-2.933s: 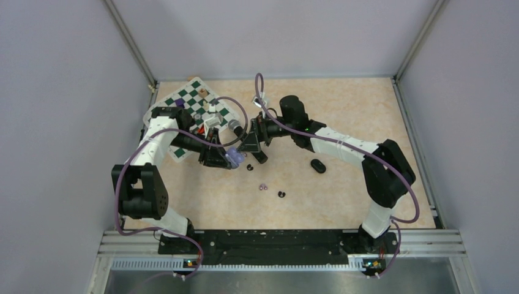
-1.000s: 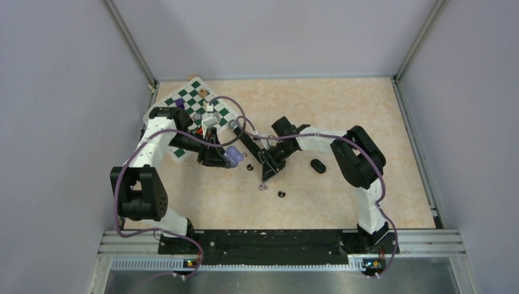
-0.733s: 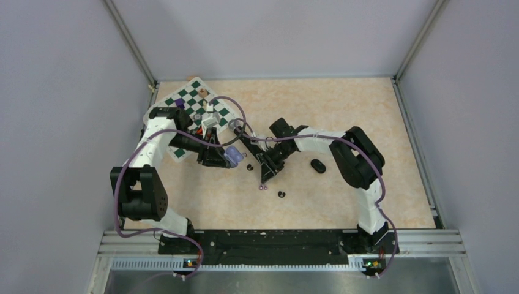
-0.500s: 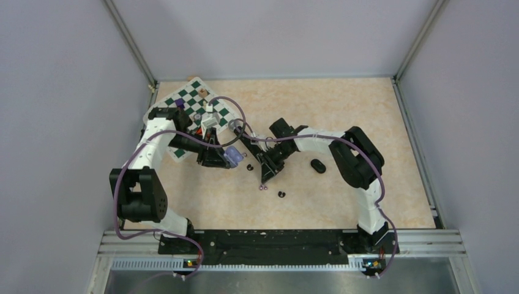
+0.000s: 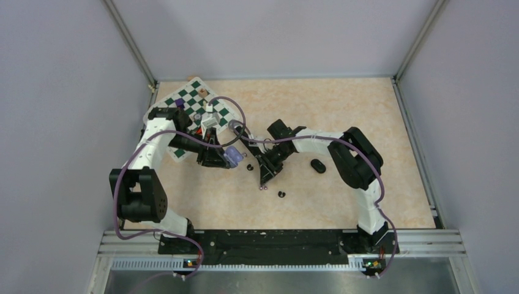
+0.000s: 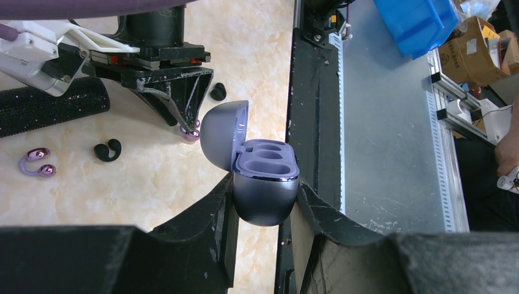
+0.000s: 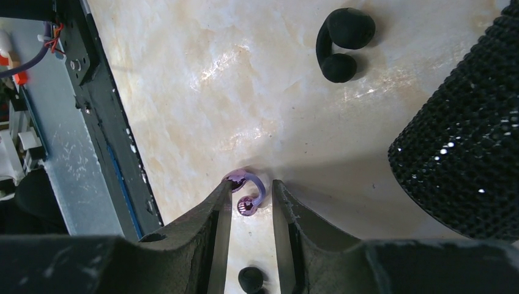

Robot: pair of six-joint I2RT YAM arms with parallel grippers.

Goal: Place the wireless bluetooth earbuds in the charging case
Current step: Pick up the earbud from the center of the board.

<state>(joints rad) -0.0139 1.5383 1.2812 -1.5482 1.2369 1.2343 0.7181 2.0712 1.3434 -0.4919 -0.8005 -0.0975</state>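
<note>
Nothing is seated yet: the left claw (image 6: 263,205) is clamped tight on the open purple charging case (image 6: 264,180), whose two wells are both bare, so all the inserting remains to do. The right claw (image 7: 250,187), drawn in to a slim gap, straddles one pale purple earbud (image 7: 246,195) at its tips where it lies on the counter (image 5: 343,104) (not yet gripped, and not lifted). The second purple earbud (image 6: 37,163) and two black earbuds (image 6: 107,150) (image 6: 217,92) lie loose nearby, so I judge this the first pickup of four.
</note>
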